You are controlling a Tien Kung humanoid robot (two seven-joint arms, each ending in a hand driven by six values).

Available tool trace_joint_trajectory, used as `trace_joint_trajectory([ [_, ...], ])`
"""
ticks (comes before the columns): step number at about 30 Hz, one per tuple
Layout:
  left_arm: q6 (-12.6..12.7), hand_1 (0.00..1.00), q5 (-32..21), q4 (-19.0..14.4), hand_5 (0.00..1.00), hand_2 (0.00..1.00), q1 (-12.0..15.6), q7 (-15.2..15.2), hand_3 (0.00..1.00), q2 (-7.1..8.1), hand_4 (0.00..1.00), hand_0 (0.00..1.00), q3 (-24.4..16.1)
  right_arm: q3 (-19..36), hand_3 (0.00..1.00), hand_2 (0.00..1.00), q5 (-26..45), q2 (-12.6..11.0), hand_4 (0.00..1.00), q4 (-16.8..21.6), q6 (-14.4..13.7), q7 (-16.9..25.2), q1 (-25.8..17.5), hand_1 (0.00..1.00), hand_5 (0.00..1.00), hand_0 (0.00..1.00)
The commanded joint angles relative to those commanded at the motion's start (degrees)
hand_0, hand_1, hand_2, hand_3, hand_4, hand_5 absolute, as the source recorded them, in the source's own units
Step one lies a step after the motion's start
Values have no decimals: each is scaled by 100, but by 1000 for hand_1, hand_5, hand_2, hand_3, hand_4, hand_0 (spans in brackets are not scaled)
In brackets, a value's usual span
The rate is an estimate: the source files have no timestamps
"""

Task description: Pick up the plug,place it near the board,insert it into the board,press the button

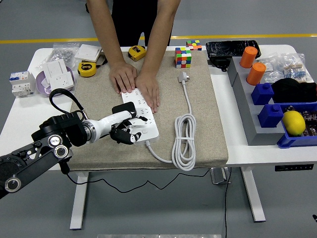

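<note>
Board (141, 116) under curled left hand (126, 130)

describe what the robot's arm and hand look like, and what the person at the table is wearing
The robot's left arm is black, built from bulky round joints with silver discs, and a black cable loops above it. A silver wrist ring joins a white forearm shell. The left hand has a white back and black fingers. The person wears a dark top, forearms bare.

A single head view looked forward and down from high on the robot's side. The tabletop (20, 119) filled the frame's middle, its near edge low in the frame, floor beyond at the top, moderately close.
</note>
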Motion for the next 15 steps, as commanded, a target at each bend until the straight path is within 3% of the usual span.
trace_joint_trajectory([
  [4, -156, 29, 115, 64, 2, 155, -16, 134, 893, -26, 553, 130, 68, 14, 788, 752, -20, -3, 998, 0, 1, -3, -13, 836, 864, 998],
  [15, -223, 28, 16, 95, 2, 160, -40, 127, 889, -65, 555, 130, 189, 21, 788, 752, -44, -9, 998, 0, 2, 1, -9, 835, 864, 998],
])
